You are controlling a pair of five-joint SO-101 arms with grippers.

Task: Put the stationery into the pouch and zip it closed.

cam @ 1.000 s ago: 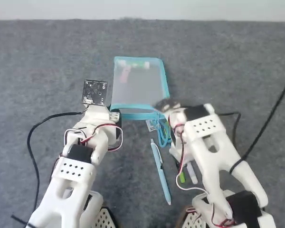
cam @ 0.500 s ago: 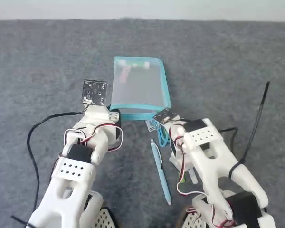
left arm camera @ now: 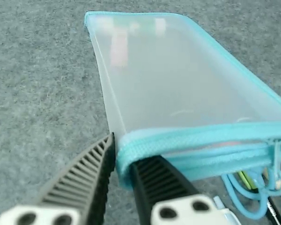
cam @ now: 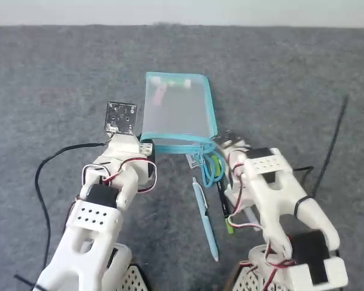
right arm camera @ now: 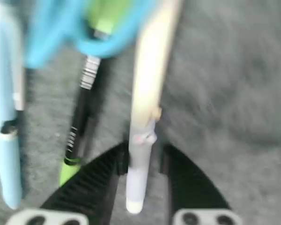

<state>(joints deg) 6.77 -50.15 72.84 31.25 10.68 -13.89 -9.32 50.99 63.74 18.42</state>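
Observation:
A translucent pouch with teal trim lies flat in the middle of the table, its zipper edge facing the arms. My left gripper is shut on the pouch's near left corner. A teal cord loop hangs from the zipper end. My right gripper has its jaws closing on either side of a cream pen, which points toward the loop. A black pen with a green end and a light blue pen lie on the carpet beside the right arm.
Grey carpet covers the table, with open room on both sides of the pouch. Black cables trail at the left and the far right. A small tag lies by the pouch's near right corner.
My right arm came down to the table, uncovering the teal loop and the black and green pen. The left arm and the pouch have stayed put.

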